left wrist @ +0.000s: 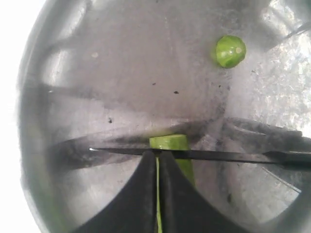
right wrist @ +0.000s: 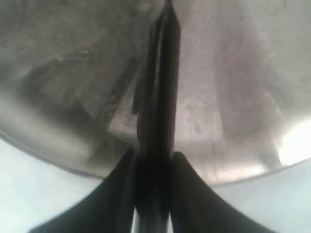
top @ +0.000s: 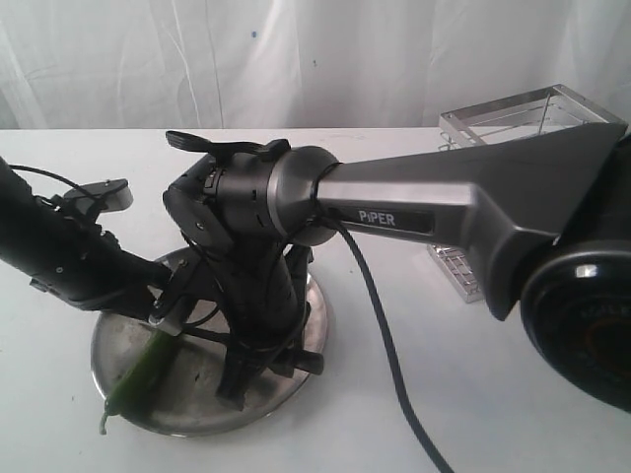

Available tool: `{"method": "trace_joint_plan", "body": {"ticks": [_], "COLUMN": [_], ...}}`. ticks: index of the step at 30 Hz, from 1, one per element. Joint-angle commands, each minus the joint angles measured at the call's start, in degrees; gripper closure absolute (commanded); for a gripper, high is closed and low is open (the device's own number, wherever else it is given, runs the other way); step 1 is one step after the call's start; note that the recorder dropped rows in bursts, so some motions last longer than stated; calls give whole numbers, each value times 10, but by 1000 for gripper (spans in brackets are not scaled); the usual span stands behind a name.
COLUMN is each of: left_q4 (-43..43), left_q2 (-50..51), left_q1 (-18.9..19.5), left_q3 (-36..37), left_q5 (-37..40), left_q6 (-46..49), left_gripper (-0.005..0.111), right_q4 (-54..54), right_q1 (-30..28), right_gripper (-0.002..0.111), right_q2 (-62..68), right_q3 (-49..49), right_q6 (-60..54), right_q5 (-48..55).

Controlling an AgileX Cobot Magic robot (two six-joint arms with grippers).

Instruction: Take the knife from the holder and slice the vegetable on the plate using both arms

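On the plate (top: 187, 422), toward 8 o'clock, the left gripper (left wrist: 157, 158) is over the vegetable (left wrist: 170, 142) and the right gripper (right wrist: 154, 160) clamps the knife (left wrist: 209, 156) across it; one slice (left wrist: 230, 51) lies cut, more likely to come.

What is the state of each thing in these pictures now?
knife: in right gripper, blade across vegetable.
vegetable: on plate, under left gripper, end cut off.
cut piece: loose on plate.
holder: upright, no knife visible.
left gripper: shut.
right gripper: shut.

Green vegetable (left wrist: 170, 142); dull grey plate (left wrist: 136, 73); black knife (left wrist: 209, 156).
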Motion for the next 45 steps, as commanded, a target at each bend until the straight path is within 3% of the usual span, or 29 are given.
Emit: {"method": "trace_joint_plan", "body": {"ticks": [1, 6, 11, 14, 24, 45], "left_q4": [7, -14, -143, -174, -220, -258], "left_q2": [-35, -64, -61, -42, 54, 81], "left_q1": [3, 35, 94, 118, 78, 74], "left_q3": [3, -6, -22, -22, -20, -20], "left_q5": [4, 46, 155, 184, 214, 222], "left_q6": [2, 54, 217, 244, 288, 317], "left_gripper": [107, 107, 107, 107, 107, 107], "right_q4": [11, 18, 19, 18, 18, 18], "right_q1": [0, 0, 0, 0, 0, 0], "right_gripper": [108, 108, 108, 108, 108, 108], "right_q2": [-1, -1, -1, -1, -1, -1], "right_q3": [-2, -2, -2, -2, -2, -2], "right_q6": [-2, -2, -2, -2, -2, -2], "right_q5": [-6, -5, -5, -3, -4, -14]}}
